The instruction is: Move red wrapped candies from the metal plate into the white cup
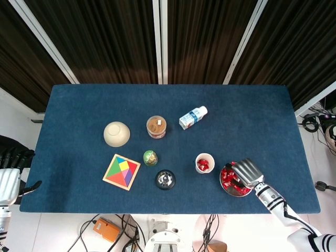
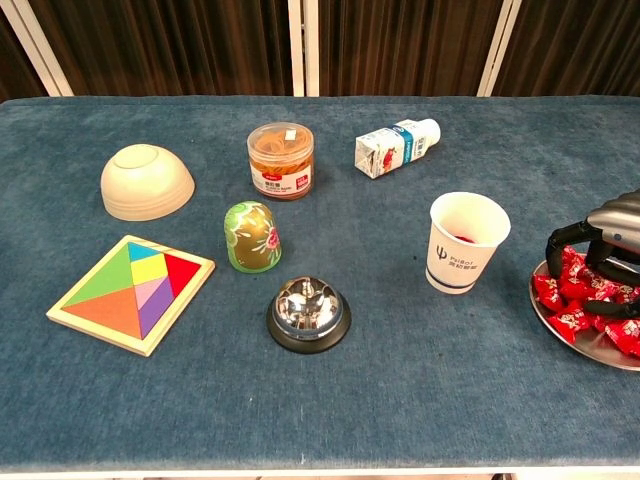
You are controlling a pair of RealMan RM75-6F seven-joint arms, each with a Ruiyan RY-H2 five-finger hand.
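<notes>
The white cup [image 1: 205, 163] [image 2: 467, 243] stands upright with red candies [image 1: 203, 165] inside. Just right of it is the metal plate [image 1: 231, 191] [image 2: 572, 337], holding a heap of red wrapped candies [image 1: 227, 177] [image 2: 556, 296]. My right hand [image 1: 247, 171] [image 2: 603, 245] is lowered over the plate, its dark fingers arched and spread with the tips among the candies. No candy is seen lifted. My left hand [image 1: 8, 181] hangs off the table's left edge, fingers apart and holding nothing.
A call bell [image 1: 165, 179] and a green egg-shaped doll [image 1: 150, 158] sit left of the cup. Further left lie a tangram puzzle [image 1: 122, 171] and an upturned bowl [image 1: 116, 134]. A jar [image 1: 156, 126] and a small milk bottle [image 1: 192, 117] are behind.
</notes>
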